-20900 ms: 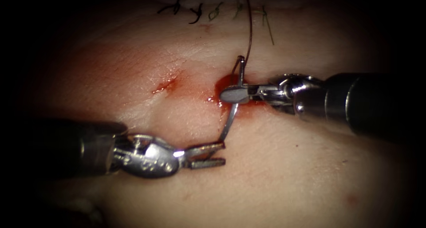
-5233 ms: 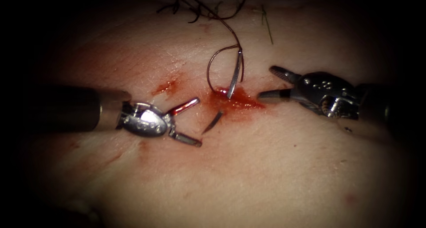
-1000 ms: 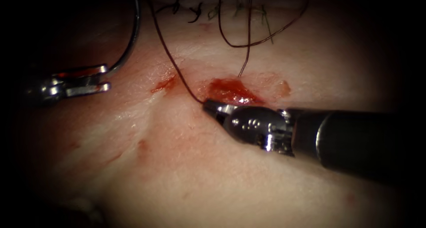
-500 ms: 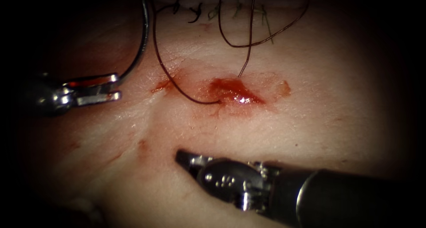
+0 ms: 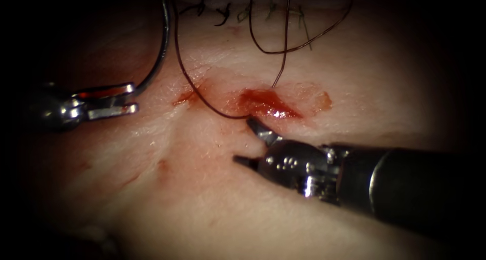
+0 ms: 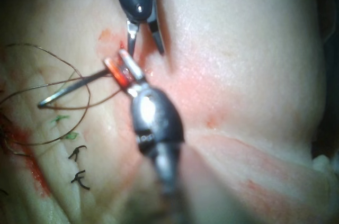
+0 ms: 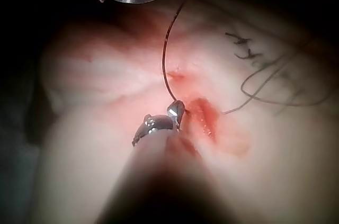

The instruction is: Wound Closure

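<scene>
Returned to the cut (image 5: 266, 104), right tool (image 5: 249, 141) spreads its fingers beside one thread (image 5: 200, 90); left tool (image 5: 130, 98) pinches one needle (image 5: 161, 47).

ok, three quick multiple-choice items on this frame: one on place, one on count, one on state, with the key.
1. Where is the needle?
A. stuck in the cut
B. in the left tool, left of the cut
C. in the right tool

2. How many tools hold the needle?
A. none
B. one
C. two

3. How are the right tool's fingers?
A. open, empty
B. shut on the needle
C. shut on the tissue

Key: 1 B, the left tool grips one end of the needle and its curve rises clear of the tissue. 2 B, the left tool alone is shut on it. 3 A, the fingers are spread beside the cut, one tip by the thread, nothing between them.
</scene>
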Available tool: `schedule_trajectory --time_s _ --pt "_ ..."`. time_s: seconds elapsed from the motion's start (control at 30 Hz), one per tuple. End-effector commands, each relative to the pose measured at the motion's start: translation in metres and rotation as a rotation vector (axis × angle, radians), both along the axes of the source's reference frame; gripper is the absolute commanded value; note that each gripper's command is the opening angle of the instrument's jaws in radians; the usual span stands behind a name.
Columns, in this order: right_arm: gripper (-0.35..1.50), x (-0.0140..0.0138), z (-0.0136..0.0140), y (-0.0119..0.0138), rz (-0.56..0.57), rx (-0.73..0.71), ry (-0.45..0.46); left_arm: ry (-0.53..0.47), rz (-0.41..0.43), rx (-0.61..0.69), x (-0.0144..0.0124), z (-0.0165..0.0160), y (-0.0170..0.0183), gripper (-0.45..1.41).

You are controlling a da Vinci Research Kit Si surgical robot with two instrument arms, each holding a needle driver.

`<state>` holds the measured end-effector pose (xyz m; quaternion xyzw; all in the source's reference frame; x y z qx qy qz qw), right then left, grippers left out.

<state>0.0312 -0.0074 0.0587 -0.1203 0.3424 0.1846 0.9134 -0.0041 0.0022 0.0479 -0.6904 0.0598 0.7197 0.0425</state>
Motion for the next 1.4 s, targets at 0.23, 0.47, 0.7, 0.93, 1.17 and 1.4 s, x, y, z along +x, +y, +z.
schedule_trajectory --time_s 0.23,0.47,0.7,0.93,1.17,1.4 --pt "1.46 0.0013 0.0041 0.0018 -0.008 -0.02 -0.007 0.002 0.003 0.002 -0.0005 0.0007 -0.0003 -0.45" --pt "1.41 0.0019 0.005 0.0033 -0.003 -0.029 -0.011 0.003 0.003 0.001 -0.0005 0.0008 -0.0004 -0.45" --pt "0.0 0.0031 0.0064 0.0023 -0.094 0.03 0.011 0.004 0.006 0.0 -0.0005 0.0008 -0.0004 -0.45" --pt "-0.35 0.0029 0.006 -0.0005 -0.154 0.07 0.008 0.003 0.007 0.0 -0.0004 0.0009 -0.0003 -0.45" --pt "-0.35 0.0039 0.0031 -0.0035 -0.146 0.093 0.025 0.004 0.007 -0.001 -0.0004 0.0009 -0.0004 -0.45" --pt "-0.35 0.0064 -0.0013 -0.006 -0.161 0.113 0.05 0.011 0.014 0.002 -0.0006 0.0013 -0.0016 -0.45"
